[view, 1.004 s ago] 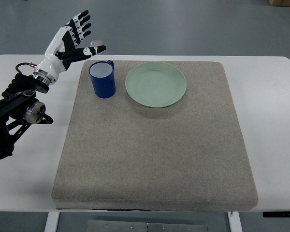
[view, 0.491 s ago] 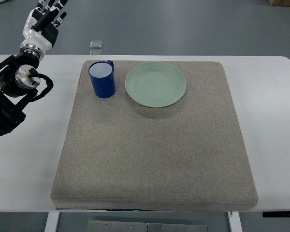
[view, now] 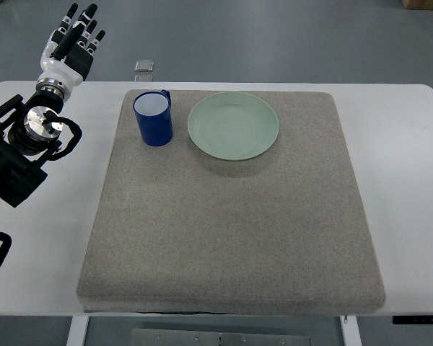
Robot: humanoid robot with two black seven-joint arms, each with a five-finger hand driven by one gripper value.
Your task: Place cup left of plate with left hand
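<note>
Leftmost: black arm linkage with a round metal joint, over the white table [view: 50, 238] at the picture's left edge. Above it, left hand [view: 71, 45], white with black finger segments, raised past the table's far-left corner; fingers [view: 83, 20] extended and slightly apart, holding nothing; well apart from the cup.

Next: grey felt mat [view: 231, 238], covering most of the tabletop.

Far-left part of the mat: blue cup [view: 153, 119], upright, pale inside, apparently empty; small loop handle at the rim on the far-right side. Just beside the plate's left edge, a narrow gap between, not touching. Judged already in the position asked for by the task, with the hand clear of it.

Handling, as a judgement: rigid, probably enamel or glazed ware, light when empty; smooth wall, likely slippery under hard fingertips; liable to tip if nudged near the rim; chipping possible on a hard knock. Best hold around the cylindrical body at mid-height, thumb opposite the fingers, from the left side, away from the plate; handle too small for these fingers.

Centre-far: pale green plate [view: 233, 125], round, shallow, empty, flat on the mat.

Beyond the table's far edge: small grey object [view: 143, 66] on the floor, kind not discernible.

Right: remainder of mat and bare table only; right hand not visible.
</note>
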